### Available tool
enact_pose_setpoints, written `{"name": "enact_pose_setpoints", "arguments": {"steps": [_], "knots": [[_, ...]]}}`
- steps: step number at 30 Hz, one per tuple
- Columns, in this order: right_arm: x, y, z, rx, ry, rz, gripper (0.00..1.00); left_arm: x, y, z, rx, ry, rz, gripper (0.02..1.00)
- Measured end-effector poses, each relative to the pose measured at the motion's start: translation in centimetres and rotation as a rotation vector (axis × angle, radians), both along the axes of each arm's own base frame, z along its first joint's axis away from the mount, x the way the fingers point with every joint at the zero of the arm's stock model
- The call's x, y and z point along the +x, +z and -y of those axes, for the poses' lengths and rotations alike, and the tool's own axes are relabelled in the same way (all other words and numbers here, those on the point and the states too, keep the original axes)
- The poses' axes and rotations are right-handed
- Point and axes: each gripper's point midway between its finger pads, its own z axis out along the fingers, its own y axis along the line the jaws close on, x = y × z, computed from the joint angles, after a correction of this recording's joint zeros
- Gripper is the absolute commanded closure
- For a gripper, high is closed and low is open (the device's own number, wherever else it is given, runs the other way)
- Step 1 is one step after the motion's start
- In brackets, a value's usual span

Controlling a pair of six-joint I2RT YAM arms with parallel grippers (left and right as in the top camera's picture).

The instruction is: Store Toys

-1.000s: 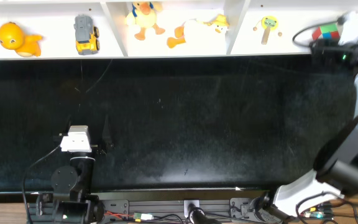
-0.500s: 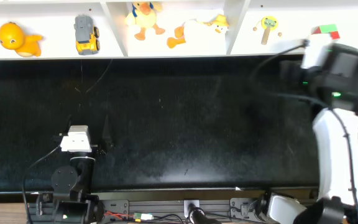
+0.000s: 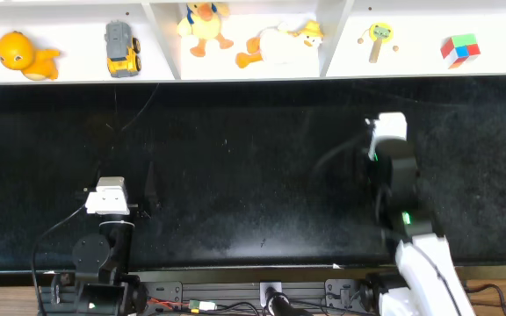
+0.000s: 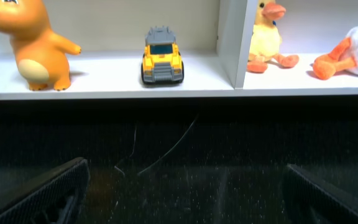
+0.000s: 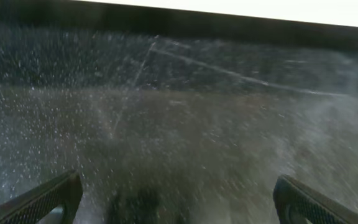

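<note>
Toys stand in a white shelf (image 3: 235,75) along the far edge: an orange figure (image 3: 25,53) (image 4: 36,46), a yellow truck (image 3: 121,48) (image 4: 162,56), a yellow plush duck (image 3: 203,26) (image 4: 269,34), a white plush duck (image 3: 279,44) (image 4: 353,53), a rattle (image 3: 379,37) and a coloured cube (image 3: 460,48). My left gripper (image 4: 185,199) is open, well above the black mat, facing the truck's compartment. My right gripper (image 5: 176,202) is open over bare mat, its arm (image 3: 392,162) at the middle right, well short of the shelf.
White dividers (image 3: 163,39) (image 3: 334,39) split the shelf into compartments. The black mat (image 3: 253,167) covers the table between the arms and the shelf. Cables and mounts run along the near edge (image 3: 262,298).
My right arm has drawn back from the shelf's right end to the mat's middle right, leaving the coloured cube standing uncovered on the shelf. The left arm has not moved.
</note>
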Motion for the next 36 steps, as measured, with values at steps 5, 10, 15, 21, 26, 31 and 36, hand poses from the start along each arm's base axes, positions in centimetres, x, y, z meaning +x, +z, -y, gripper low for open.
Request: {"name": "enact_pose_setpoints", "arguments": {"steps": [5, 10, 15, 21, 26, 31, 36], "knots": [[-2.6, 3.6, 0.8, 0.048, -0.020, 0.238, 0.005, 0.0, 0.0, 0.0, 0.000, 0.000, 0.000, 0.020], [-4.2, 5.2, 0.9, 0.080, -0.011, 0.381, 0.005, 0.0, 0.0, 0.0, 0.000, 0.000, 0.000, 0.020], [-5.0, 3.3, 1.4, 0.084, -0.022, 0.418, 0.005, 0.0, 0.0, 0.0, 0.000, 0.000, 0.000, 0.023], [-5.4, 3.4, 1.5, 0.097, -0.011, 0.504, 0.005, 0.0, 0.0, 0.0, 0.000, 0.000, 0.001, 0.020], [-5.4, 3.6, 0.4, 0.119, 0.048, 0.513, 0.007, 0.0, 0.0, 0.0, 0.000, 0.000, 0.001, 0.020], [-5.4, 3.7, -0.6, 0.134, 0.094, 0.513, 0.005, 0.0, 0.0, 0.0, 0.000, 0.000, 0.001, 0.020], [-5.4, 3.8, -0.7, 0.135, 0.098, 0.515, 0.005, 0.0, 0.0, 0.0, 0.000, 0.000, 0.001, 0.020]]}}
